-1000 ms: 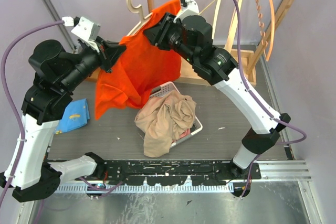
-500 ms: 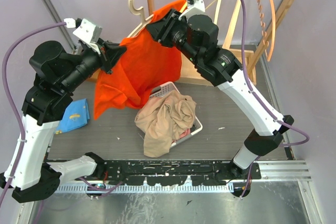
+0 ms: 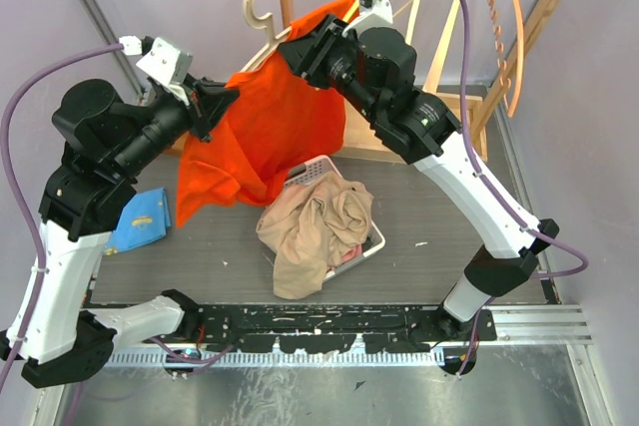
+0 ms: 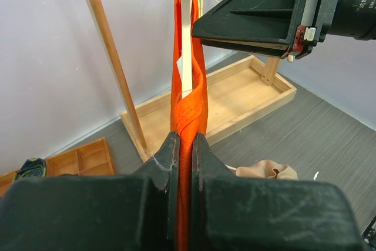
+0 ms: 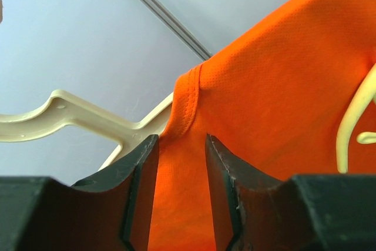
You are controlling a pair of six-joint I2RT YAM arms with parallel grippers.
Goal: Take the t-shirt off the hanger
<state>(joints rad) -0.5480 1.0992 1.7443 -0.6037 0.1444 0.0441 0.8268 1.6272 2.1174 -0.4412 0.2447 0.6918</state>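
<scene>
A bright orange t-shirt (image 3: 270, 127) of fine mesh knit hangs partly on a cream plastic hanger (image 5: 82, 114) at the far side of the scene. Its upper edge is draped over the hanger, and most of the cloth is drawn out to the left and falls in loose folds to a dangling lower corner. The hanger is tilted, its hook uppermost at the left, and one bare arm shows just beside the shirt's stitched collar band.

Bright, even light, soft shadows; the right pincer (image 4: 185, 145) looms blurred up close.
</scene>
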